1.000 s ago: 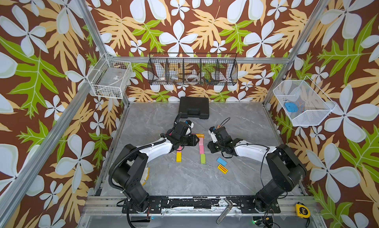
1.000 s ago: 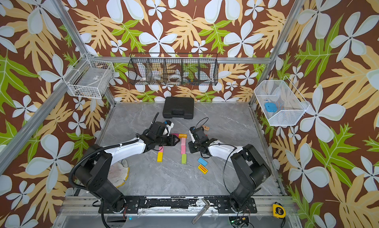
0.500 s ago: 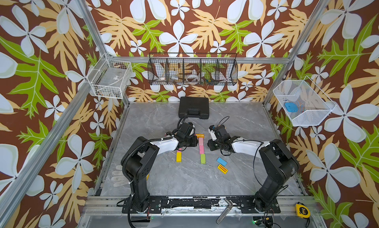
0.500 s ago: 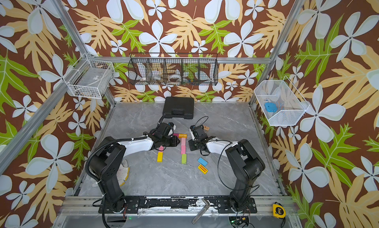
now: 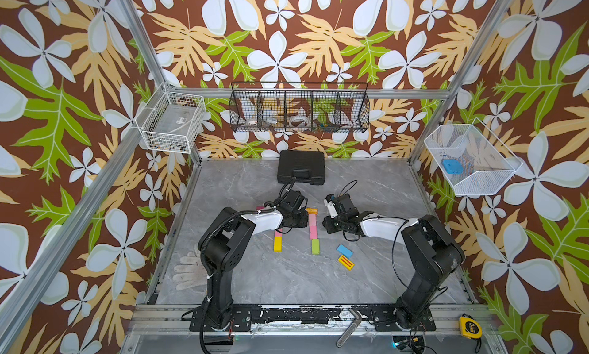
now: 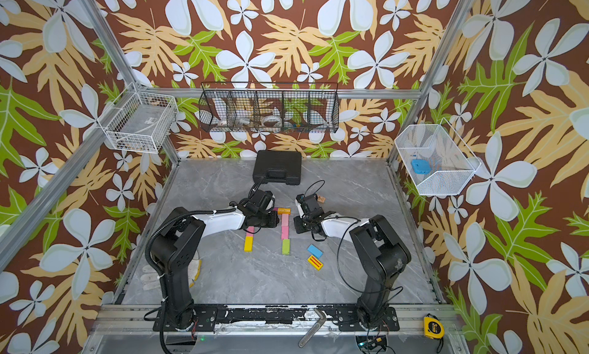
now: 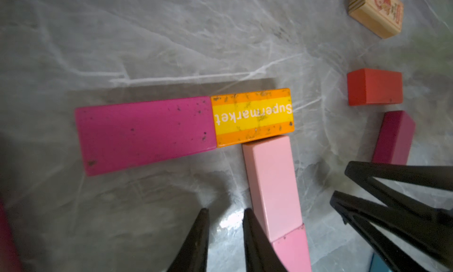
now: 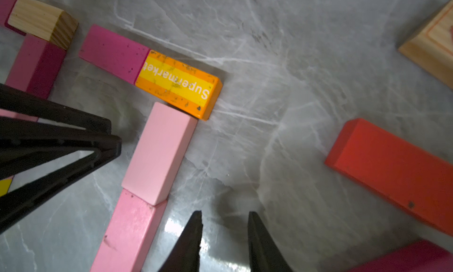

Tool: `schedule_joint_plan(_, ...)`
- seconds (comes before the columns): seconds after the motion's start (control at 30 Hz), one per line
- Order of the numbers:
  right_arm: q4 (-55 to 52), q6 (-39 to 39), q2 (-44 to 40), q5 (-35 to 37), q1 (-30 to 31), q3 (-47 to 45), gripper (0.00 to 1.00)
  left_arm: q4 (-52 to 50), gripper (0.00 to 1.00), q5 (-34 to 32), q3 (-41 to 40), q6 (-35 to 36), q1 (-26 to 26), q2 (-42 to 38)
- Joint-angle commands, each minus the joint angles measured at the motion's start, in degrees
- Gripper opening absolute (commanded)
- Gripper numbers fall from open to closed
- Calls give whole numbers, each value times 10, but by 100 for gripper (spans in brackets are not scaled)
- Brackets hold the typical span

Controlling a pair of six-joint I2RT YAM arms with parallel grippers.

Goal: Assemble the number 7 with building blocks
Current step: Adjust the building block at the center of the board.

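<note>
Across the grey table (image 5: 255,272), a black case (image 5: 301,170) flat against the back edge, well apart from the blocks. Nearer, in both top views, left arm (image 5: 264,220) and right arm (image 5: 382,228) reaching in from the front rail toward the middle, low over the table.

In its wrist view, left gripper (image 7: 225,210) with fingers parted by a narrow gap and only bare table between them, gripping nothing. One finger just beside the pale pink block (image 7: 272,185); impossible to tell whether touching. In the other wrist view, right gripper (image 8: 225,213) likewise parted a little and holding nothing, tips over bare table beside the pink block (image 8: 130,231).

Between the two grippers, a 7 laid flat. For the top bar, the magenta block (image 7: 144,133) end to end with the Supermarket block (image 7: 252,117), touching. For the stem, down from the Supermarket block: pale pink, pink, then green block (image 5: 315,246), end to end.

Beside the stem, on the left arm's side, a yellow block (image 5: 278,243) in line with another pink piece, partly hidden under that arm. On the right arm's side, a red block (image 8: 392,170) near the right gripper. Nearer the front, a blue block (image 5: 344,250) and a striped block (image 5: 345,262) just beside each other. Farther back, a printed wood block (image 6: 320,198).
</note>
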Motion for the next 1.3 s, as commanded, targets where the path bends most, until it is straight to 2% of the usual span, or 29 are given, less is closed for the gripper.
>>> schedule_joint_plan(0.0, 13, -4, 2, -5, 0, 0, 32, -24, 27, -12, 11, 17, -5, 5)
schedule_joint_plan(0.93, 34, 5, 12, -8, -2, -6, 32, -41, 30, -12, 33, 20, -11, 27)
schedule_joint_plan(1.27, 36, 5, 12, -8, -2, -9, 32, -58, 27, -35, 14, 18, -11, -6)
